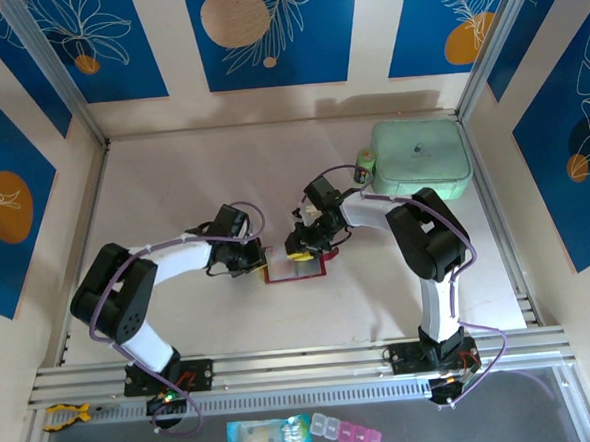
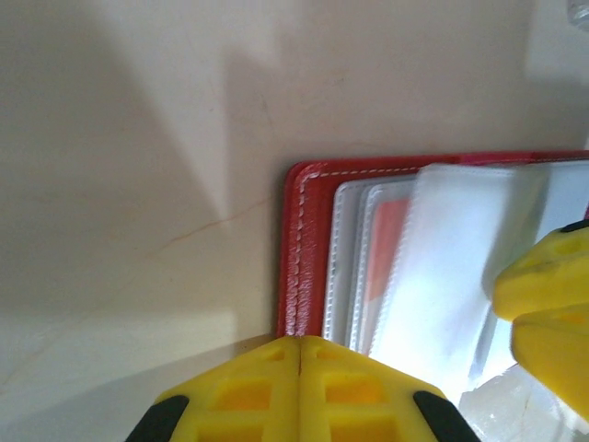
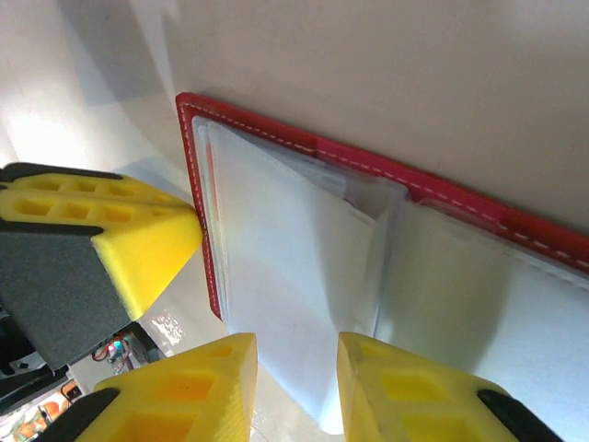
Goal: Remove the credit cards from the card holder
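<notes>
Card holder: the card holder [image 1: 294, 270] lies opened flat on the counter [image 1: 172, 178] between the two arms' tips, with its clear pockets [image 3: 294, 258] facing up.
Left jaws: the left gripper [image 2: 301, 373] has its jaws closed tight together. Its tip sits at the holder's outer red edge and seems to pin the holder rather than grip it.
Right jaws: the right gripper [image 3: 294, 378] holds its jaws partly apart over the loose edge of a pocket leaf, and no card is seen between them.
Credit cards: none lies out on the counter, so they are judged to be inside the pockets.
Step in hand: finding a card's edge to pinch.
Doing it well: the left arm should press down so the holder cannot slide. The right jaws should close on the stiff card end alone, not the floppy plastic, then draw it out along the pocket's opening.
Left wrist adds: an orange-red patch [image 2: 386, 244] behind the clear leaves, possibly a card.
Right wrist adds: the pockets look blank white from here, but the gap between the jaws is plain.
Top view adds: the layout of both arms, and a mint green case [image 1: 419, 158] well apart at the far right.
</notes>
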`<state>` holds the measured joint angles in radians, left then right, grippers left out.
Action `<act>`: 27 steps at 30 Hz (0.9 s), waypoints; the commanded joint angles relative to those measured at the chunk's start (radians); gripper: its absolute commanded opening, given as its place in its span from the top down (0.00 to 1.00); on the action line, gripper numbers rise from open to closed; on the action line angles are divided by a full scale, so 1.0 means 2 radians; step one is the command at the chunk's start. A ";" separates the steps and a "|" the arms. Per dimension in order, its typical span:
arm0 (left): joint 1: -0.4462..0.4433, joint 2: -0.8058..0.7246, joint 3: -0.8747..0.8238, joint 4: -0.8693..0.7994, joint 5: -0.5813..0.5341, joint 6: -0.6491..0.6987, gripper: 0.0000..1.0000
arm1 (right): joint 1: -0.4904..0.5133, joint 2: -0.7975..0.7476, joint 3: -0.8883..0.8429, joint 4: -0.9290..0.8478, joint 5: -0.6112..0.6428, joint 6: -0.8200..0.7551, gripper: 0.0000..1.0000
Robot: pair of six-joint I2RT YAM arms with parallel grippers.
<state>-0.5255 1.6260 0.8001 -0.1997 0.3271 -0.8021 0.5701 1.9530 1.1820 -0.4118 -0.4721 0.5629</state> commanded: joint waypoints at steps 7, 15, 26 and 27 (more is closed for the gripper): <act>0.004 -0.018 0.016 0.010 0.019 -0.017 0.92 | -0.006 0.014 -0.004 -0.021 -0.016 -0.028 0.72; 0.000 -0.002 0.014 0.015 0.024 -0.022 0.95 | -0.004 0.015 0.003 -0.043 0.012 -0.034 0.75; 0.001 0.023 0.020 -0.016 0.009 -0.007 1.00 | 0.013 -0.022 0.021 -0.064 0.039 -0.019 0.76; 0.001 0.026 0.020 -0.015 0.011 -0.006 1.00 | 0.016 -0.024 0.023 -0.064 0.039 -0.015 0.76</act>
<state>-0.5259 1.6566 0.8146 -0.1974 0.3576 -0.8310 0.5838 1.9526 1.1969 -0.4988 -0.4080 0.5159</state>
